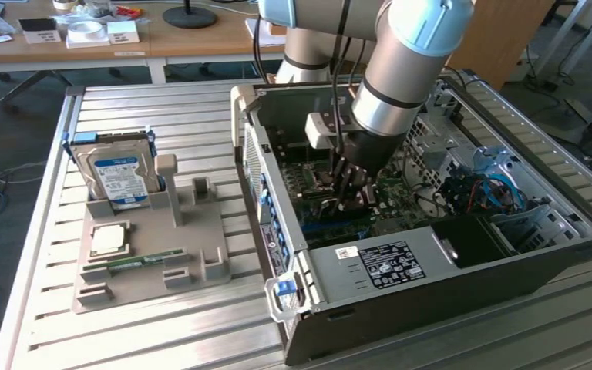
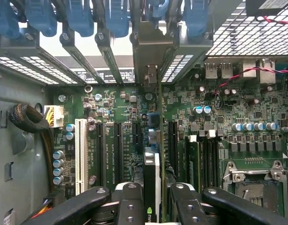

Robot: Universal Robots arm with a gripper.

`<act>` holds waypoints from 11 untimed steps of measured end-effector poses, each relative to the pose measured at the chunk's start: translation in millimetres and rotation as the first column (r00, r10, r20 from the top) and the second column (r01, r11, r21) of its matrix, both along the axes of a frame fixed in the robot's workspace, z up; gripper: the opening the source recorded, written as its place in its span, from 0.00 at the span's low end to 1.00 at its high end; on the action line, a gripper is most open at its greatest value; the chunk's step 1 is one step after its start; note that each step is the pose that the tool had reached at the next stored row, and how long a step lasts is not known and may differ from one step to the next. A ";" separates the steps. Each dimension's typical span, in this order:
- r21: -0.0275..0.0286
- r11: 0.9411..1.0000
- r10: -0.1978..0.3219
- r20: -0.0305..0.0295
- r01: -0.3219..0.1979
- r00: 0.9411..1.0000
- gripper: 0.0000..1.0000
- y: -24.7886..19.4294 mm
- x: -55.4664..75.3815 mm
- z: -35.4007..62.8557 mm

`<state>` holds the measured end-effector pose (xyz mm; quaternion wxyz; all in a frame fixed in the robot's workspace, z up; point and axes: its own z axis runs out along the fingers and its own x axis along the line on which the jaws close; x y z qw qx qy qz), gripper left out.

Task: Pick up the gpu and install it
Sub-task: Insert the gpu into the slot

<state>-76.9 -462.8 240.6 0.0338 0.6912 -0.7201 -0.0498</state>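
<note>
1. The gpu (image 2: 153,187) is inside the open PC case (image 1: 543,270), standing on edge over the motherboard (image 2: 256,136). In the wrist view it shows edge-on, a thin dark card with a bit of green logo near the fingers, and its silver bracket (image 2: 151,51) runs up to the rear slot openings, between the blue retention clips (image 2: 78,16)

2. The gripper (image 2: 152,206) is closed on the gpu, black fingers (image 2: 129,204) pinching it from both flat sides near its upper edge, jaws only partly closed since the card fills the gap. In the exterior view the gripper (image 1: 350,202) is sunk deep into the case

3. Whether the card edge is already seated in a slot or just hovering above can't be told from here

4. Handling guess: light, stiff, but fragile. A bare board with small parts won't like twisting or side load, and flat faces could slip. Gripping across the faces near the top edge looks sensible

5. Outside the case, on the exterior view's left, the grey parts holder (image 1: 152,254) holds the hard drive (image 1: 116,176) upright, a CPU (image 1: 108,240) and the green memory stick (image 1: 144,259)
</note>
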 end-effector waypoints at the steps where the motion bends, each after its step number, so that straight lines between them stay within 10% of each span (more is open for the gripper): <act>1: 0.000 1.000 0.000 0.000 0.000 1.000 0.27 0.0 0.0 0.0; 11: 0.000 1.000 0.000 0.000 0.000 1.000 0.27 0.0 -0.1 -1.2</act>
